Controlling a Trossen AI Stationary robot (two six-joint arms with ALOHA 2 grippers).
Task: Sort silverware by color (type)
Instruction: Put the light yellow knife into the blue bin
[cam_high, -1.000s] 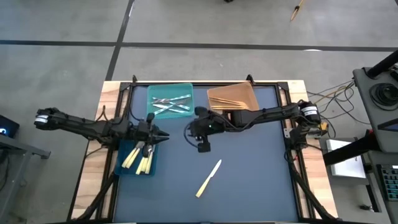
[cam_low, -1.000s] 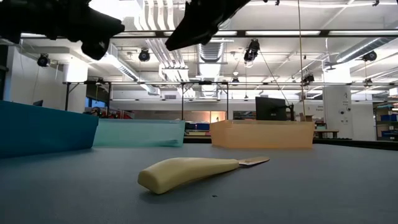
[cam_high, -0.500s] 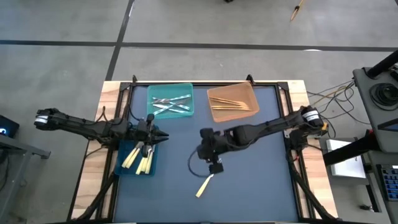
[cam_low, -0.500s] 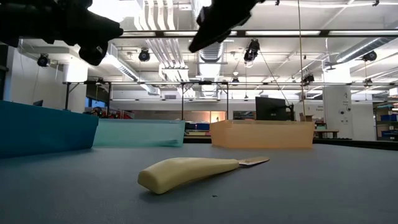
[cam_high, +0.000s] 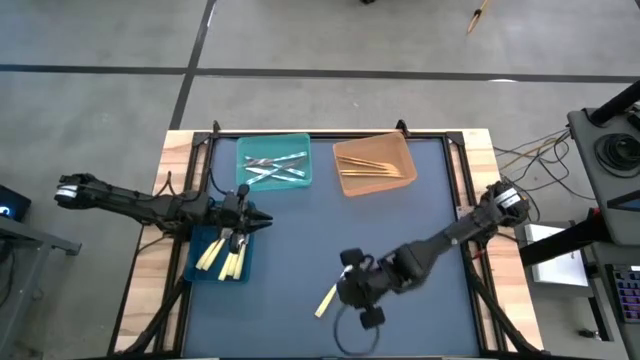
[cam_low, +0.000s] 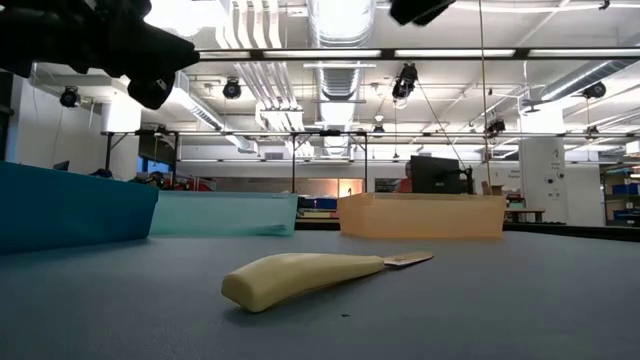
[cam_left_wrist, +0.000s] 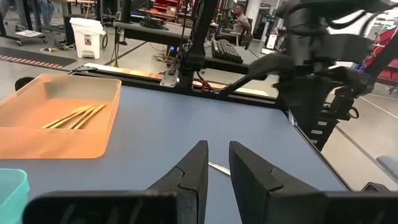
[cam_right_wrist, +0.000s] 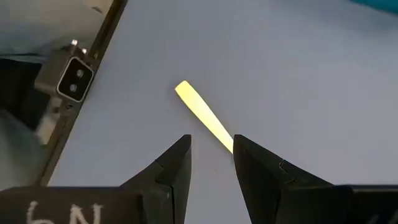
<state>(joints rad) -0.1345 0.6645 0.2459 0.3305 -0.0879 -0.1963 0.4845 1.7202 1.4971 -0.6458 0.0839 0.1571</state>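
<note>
Silverware count from my station: one pale yellow knife (cam_high: 327, 299) loose on the blue tabletop (cam_high: 420, 220), near the front edge; its handle tip shows left of my right arm. Blue bin (cam_high: 200, 268) at the left holds several pale yellow pieces (cam_high: 222, 257), about four, partly hidden by the left arm. Teal bin (cam_high: 273, 161) at the back holds a small heap of silvery grey pieces (cam_high: 274, 168), too tangled to count. Orange bin (cam_high: 374, 165) beside it holds about three orange-tan pieces (cam_high: 376, 167).

Right end effector (cam_right_wrist: 211, 167) hangs above the knife with fingers parted, a narrow gap, nothing held; the handle runs toward that gap in its wrist view. Left end effector (cam_left_wrist: 218, 167) sits over the blue bin, fingers nearly together with a slim gap, nothing between them.

Tabletop rests on a pale wooden frame. Beyond it, a workshop hall with ceiling ducts (cam_low: 340, 20), strip lights and benches.
</note>
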